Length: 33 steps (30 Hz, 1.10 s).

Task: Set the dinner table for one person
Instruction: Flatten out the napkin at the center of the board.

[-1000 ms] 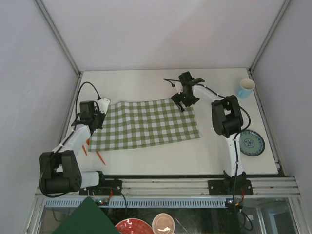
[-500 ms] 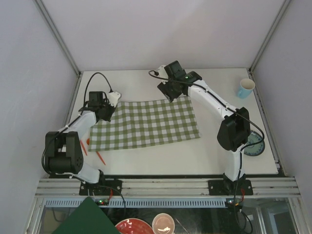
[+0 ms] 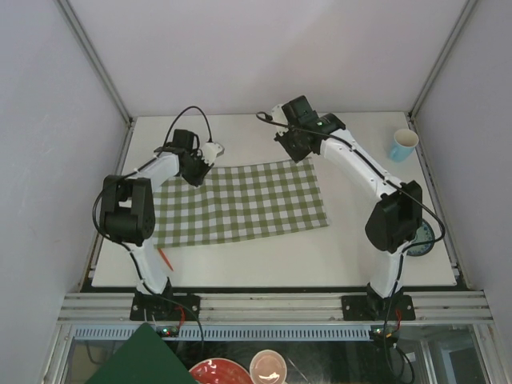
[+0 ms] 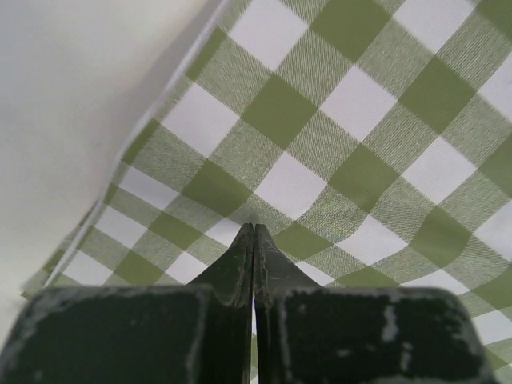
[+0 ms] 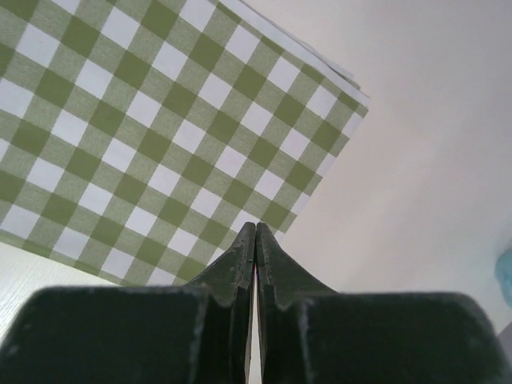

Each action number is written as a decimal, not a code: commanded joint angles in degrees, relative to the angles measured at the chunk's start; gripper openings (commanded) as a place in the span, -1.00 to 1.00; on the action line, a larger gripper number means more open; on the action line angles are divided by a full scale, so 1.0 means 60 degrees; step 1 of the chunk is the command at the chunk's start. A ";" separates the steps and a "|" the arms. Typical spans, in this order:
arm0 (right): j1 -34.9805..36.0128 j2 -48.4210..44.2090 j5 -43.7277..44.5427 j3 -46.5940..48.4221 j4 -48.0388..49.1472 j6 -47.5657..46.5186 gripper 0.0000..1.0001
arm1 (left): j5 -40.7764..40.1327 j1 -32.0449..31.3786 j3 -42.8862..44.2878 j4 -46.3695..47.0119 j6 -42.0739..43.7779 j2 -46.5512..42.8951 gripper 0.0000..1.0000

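— Where is the dinner table point(image 3: 264, 248), and how does it handle?
— It lies under everything, from wall to wall. I judge it stiff, heavy and fixed. One does not take hold of it, one only puts things on it.
— And the cloth point(image 3: 240, 200)?
— It is spread flat on the table's left-middle part. It looks soft and light, so best to pinch it at a corner.
— The grippers?
— The left gripper point(image 4: 254, 228) is closed and empty over the cloth's far left corner. The right gripper point(image 5: 255, 226) is closed too, above the far right corner. The cup point(image 3: 403, 145) and the plate point(image 3: 426, 238) stand at the right edge.
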 commanded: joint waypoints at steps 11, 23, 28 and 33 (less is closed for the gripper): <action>0.0022 -0.1372 -0.0094 0.0138 -0.0057 -0.0002 -1.00 | -0.0753 -0.0199 0.0880 -0.0296 0.0331 0.0760 -1.00; -0.0018 -0.1303 -0.0133 -0.0265 -0.0116 -0.0120 -1.00 | -0.1142 -0.0639 0.2056 -0.1061 0.0214 0.1497 -0.99; -0.0035 -0.1310 -0.0197 -0.0452 -0.0028 -0.0167 -1.00 | -0.1754 -0.0542 0.1330 -0.1109 0.0274 0.0958 -0.99; 0.0026 -0.1261 -0.0327 -0.0593 0.0014 -0.0126 -1.00 | -0.1924 0.0194 0.0510 -0.1123 0.0227 -0.0109 -0.86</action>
